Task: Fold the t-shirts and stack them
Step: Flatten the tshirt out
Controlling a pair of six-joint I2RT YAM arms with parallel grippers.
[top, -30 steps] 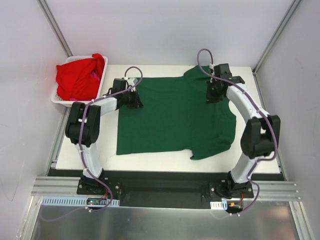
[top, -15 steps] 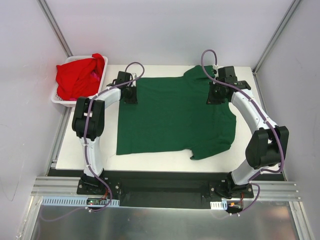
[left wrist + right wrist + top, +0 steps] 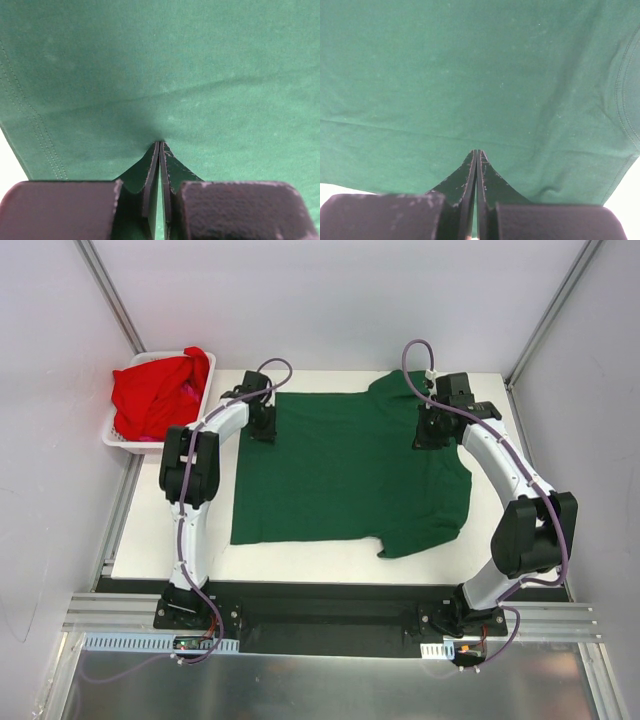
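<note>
A dark green t-shirt (image 3: 350, 470) lies spread flat on the white table (image 3: 320, 565), hem to the left, sleeves at far right and near right. My left gripper (image 3: 265, 426) sits at the shirt's far left hem corner. In the left wrist view it (image 3: 160, 143) is shut, tips pinching green cloth (image 3: 200, 75), with a crease running out from the tips. My right gripper (image 3: 428, 435) is over the far right part, below the far sleeve. It (image 3: 477, 151) is shut too, tips well above the cloth (image 3: 470, 65). Bright red t-shirts (image 3: 155, 395) are heaped in the basket.
A white slotted basket (image 3: 115, 436) stands off the table's far left corner. Grey enclosure walls with metal posts stand close on the left, right and far sides. The shirt takes up most of the table's middle, with bare strips around it.
My left arm has swung farther back along the shirt's left edge and its jaws have closed on the cloth. The shirt's near left corner shifted slightly left. The right arm hardly moved.
</note>
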